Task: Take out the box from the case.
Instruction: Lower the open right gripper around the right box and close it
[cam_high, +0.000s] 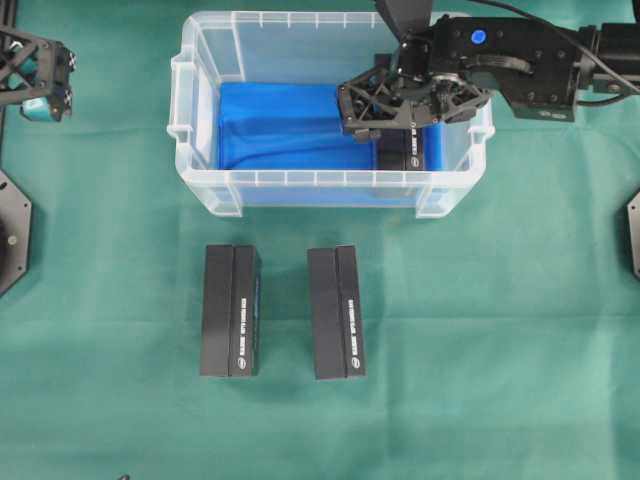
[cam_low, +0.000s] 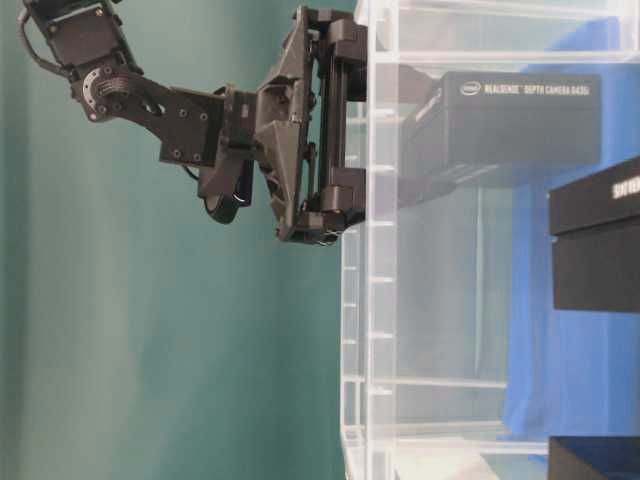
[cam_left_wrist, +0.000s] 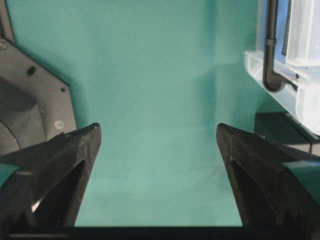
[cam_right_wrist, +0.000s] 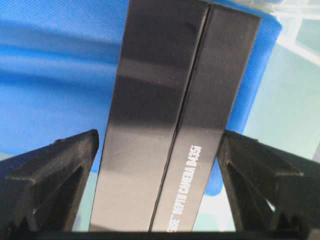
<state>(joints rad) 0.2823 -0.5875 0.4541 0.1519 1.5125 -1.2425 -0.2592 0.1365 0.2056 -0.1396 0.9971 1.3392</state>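
While the left gripper (cam_high: 45, 85) hangs wide open and empty over bare green desk (cam_high: 100, 420), well apart from the case (cam_high: 200, 190), the work belongs to the right side. Two black boxes (cam_high: 231, 310) already lie on the desk outside the case, far below the right gripper in the overhead view. Inside the case, on the blue cloth (cam_high: 280, 125), the remaining box (cam_right_wrist: 170, 125) sits directly between the fingers (cam_right_wrist: 55, 170) of the right gripper (cam_right_wrist: 160, 165), which stands spread wide, gripping nothing; a small gap shows on one side only. Judgement: centre the box between the fingers, keep them parallel to its long faces, descend a little deeper, then close evenly. Lift straight up; the case's near wall sits just beside the gripper and could snag it.
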